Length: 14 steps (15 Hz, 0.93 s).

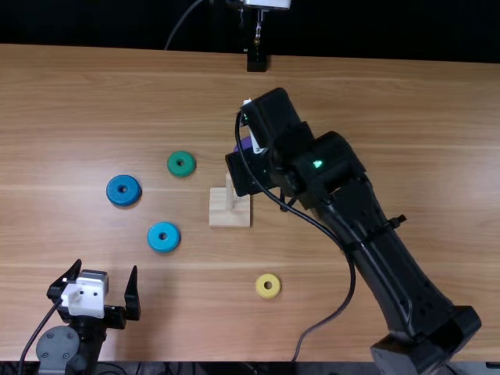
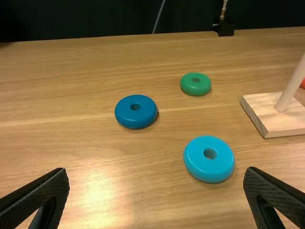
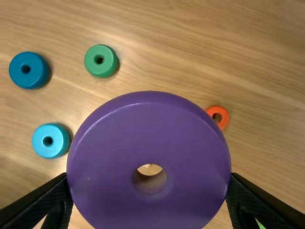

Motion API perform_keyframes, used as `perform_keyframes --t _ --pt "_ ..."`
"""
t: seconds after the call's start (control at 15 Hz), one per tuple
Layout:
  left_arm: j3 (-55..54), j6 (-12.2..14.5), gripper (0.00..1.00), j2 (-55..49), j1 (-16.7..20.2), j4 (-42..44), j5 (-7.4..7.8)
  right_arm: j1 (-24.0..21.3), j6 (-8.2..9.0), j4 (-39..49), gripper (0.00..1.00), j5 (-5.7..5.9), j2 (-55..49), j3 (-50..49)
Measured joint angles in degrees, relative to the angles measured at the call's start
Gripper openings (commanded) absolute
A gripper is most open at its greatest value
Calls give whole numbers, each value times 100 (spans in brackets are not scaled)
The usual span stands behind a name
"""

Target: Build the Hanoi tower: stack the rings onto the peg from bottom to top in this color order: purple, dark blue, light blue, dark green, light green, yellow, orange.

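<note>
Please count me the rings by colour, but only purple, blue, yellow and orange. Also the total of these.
Purple ring: 1
Blue rings: 2, one dark, one light
Yellow ring: 1
Orange ring: 1
Total: 5

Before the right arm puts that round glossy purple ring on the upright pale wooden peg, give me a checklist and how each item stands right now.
1. Purple ring gripped between both fingers of the right end effector: ok.
2. Peg bare above its square wooden base, no ring at its foot: ok.
3. Hole of the purple ring centred over the peg: cannot tell; check before lowering.
4. Left end effector well away from the peg, open and empty: ok.
5. Round glossy dark blue ring, next in order, lying flat and free on the table: ok.
</note>
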Motion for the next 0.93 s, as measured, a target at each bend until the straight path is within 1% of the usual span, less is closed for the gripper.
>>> perform_keyframes --t 0.2,0.93 --pt "0 2 100 0 0 0 0 190 0 2 0 0 107 20" --pt "-2 0 100 0 0 2 0 247 0 17 0 0 476 170"
